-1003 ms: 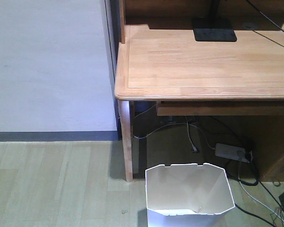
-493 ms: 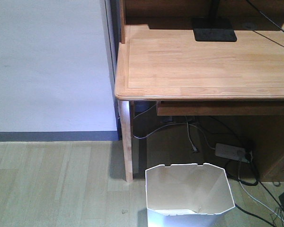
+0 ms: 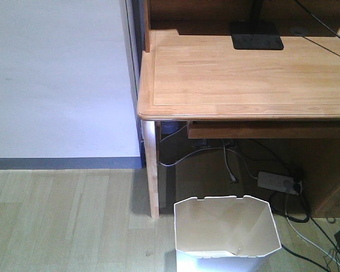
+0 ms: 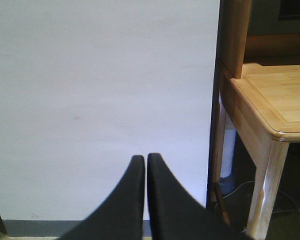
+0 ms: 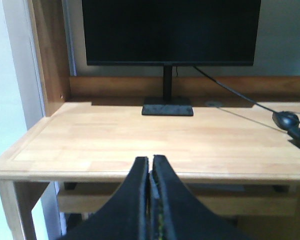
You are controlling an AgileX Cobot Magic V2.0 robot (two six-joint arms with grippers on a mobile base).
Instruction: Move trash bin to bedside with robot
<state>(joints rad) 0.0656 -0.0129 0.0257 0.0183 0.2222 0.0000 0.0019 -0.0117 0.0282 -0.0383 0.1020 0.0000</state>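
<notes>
Trash bin [image 3: 224,226] pickup has not started: the left gripper [image 4: 145,156] and right gripper [image 5: 150,158], low centre in their views, are both pinched together on nothing, facing the white wall [image 4: 100,100] and the desk [image 5: 140,135]. Outward, the bin stands at the front view's lower right, just beside the desk leg [image 3: 153,181]. Over the last second the framing barely shifts, so I judge the trip to the bedside unbegun, with no bed in view.

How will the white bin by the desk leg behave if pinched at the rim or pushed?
The bin looks thin-walled and nearly empty, so probably light, with a rim that may flex. It tapers downward, so a high push might tip it; low down it should slide on the smooth floor.
</notes>
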